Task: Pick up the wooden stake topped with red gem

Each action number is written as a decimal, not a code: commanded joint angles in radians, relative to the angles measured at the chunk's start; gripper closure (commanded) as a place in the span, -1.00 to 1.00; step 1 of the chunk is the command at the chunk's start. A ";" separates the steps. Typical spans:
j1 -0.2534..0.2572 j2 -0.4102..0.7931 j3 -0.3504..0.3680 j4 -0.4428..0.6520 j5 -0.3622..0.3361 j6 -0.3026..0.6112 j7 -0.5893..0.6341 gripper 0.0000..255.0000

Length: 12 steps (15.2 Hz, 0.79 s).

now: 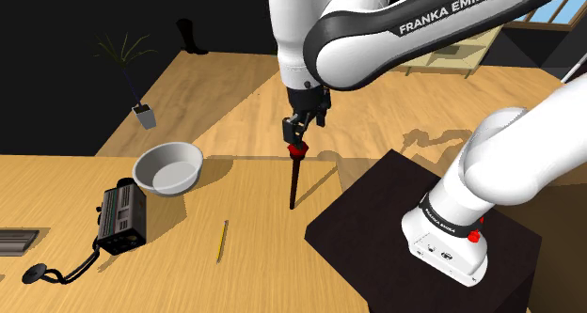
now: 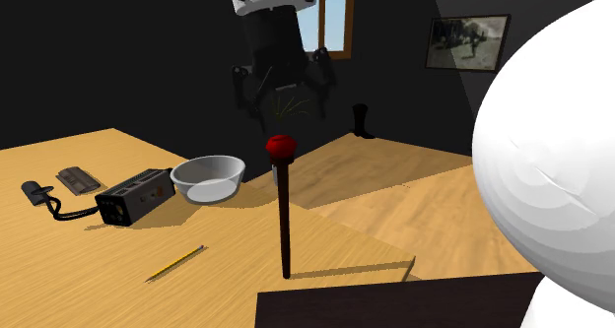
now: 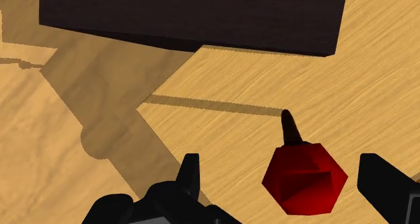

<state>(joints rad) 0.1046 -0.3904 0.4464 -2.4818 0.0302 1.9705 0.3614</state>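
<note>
Right of the grey bowl [image 1: 169, 167], your dark stake [image 1: 293, 181] stands upright on its tip on the wooden table [image 1: 259, 275]; the gripper [image 1: 298, 131] hangs over its red gem [image 3: 305, 177], fingers apart, nothing clasped; the gem sits nearer one finger, so closing unevenly would likely topple it toward the other finger.

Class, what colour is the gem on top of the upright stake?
The gem is red, clearest in the wrist view.

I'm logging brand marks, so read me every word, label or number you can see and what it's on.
"FRANKA EMIKA": white letters on the dark band of the robot arm.
Black box on the table: no markings legible.
Framed picture on the wall: no words legible.
</note>
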 commanded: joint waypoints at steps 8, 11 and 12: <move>-0.012 0.122 0.059 -0.026 -0.049 0.137 0.089 -1.00; -0.013 0.127 0.060 -0.028 -0.052 0.144 0.091 1.00; -0.013 0.126 0.060 -0.029 -0.051 0.143 0.091 1.00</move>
<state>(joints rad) 0.0921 -0.2658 0.5060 -2.5099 -0.0201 2.1125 0.4516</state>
